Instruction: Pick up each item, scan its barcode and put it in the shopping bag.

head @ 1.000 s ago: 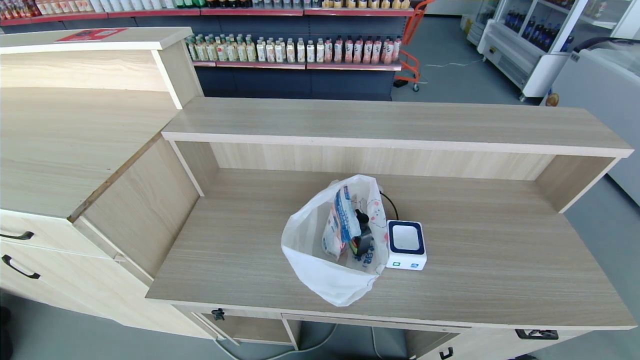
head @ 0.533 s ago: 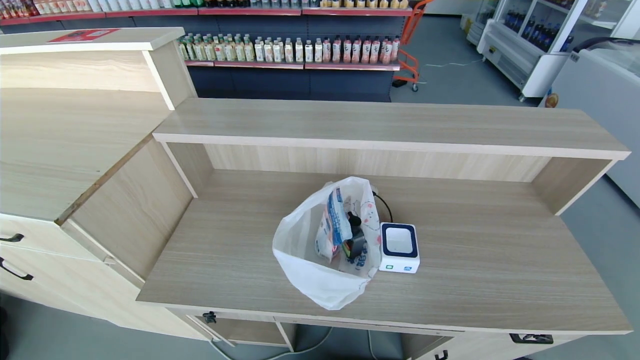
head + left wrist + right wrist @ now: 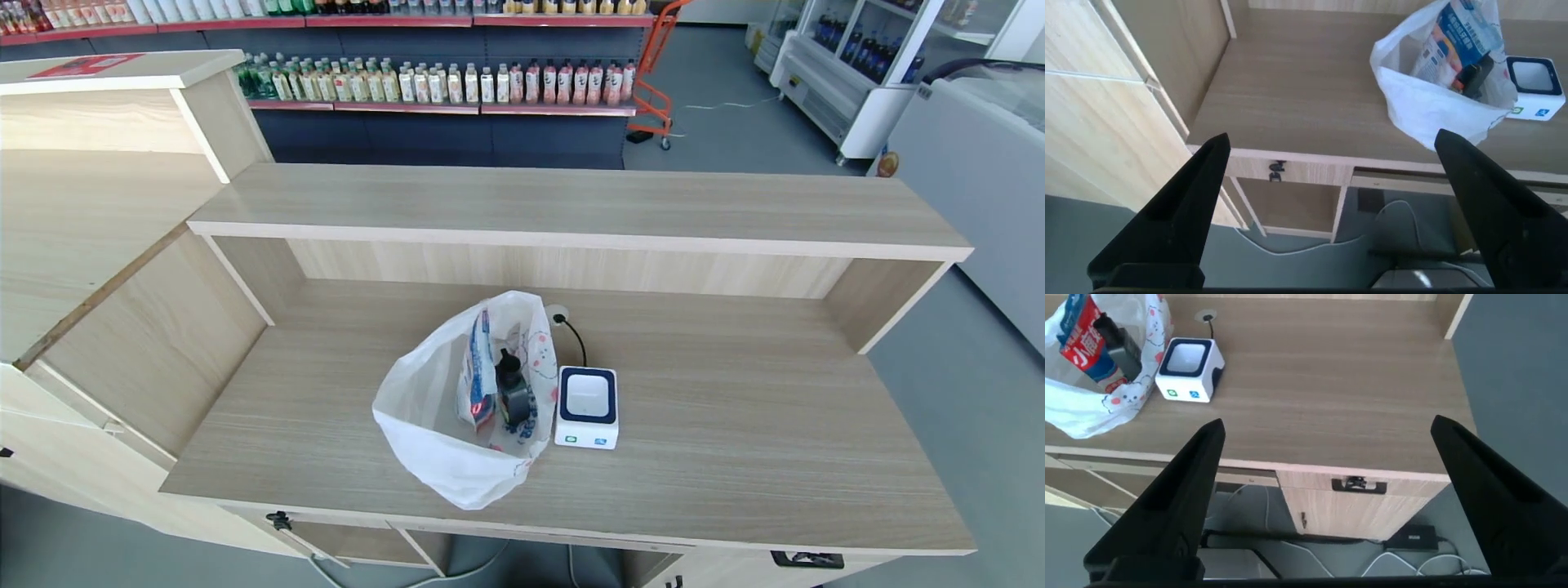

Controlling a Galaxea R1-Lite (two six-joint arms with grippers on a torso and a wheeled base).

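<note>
- Both tools are released. The left gripper (image 3: 1333, 140) and the right gripper (image 3: 1327, 423) each spread 2 dark fingers wide with nothing between them, and hang off the near edge of the counter (image 3: 735, 408).
- The shopping bag (image 3: 416, 400) sits open-mouthed on the counter, just to the left of the white scanner (image 3: 586, 407) and seemingly touching it.
- Inside the bag, a blue-and-white packet (image 3: 480, 367) and a dark bottle-like item (image 3: 510, 388) stand side by side.
- With 2 items bagged, the task looks at or near its end.
- The bag is probably thin, soft, slippery plastic that slumps, so its rim is the place to pinch.
- The packet likely crumples and weighs little, so it is best gripped across its flat middle.
- The dark item seems stiffer, and its neck offers a hold.
</note>
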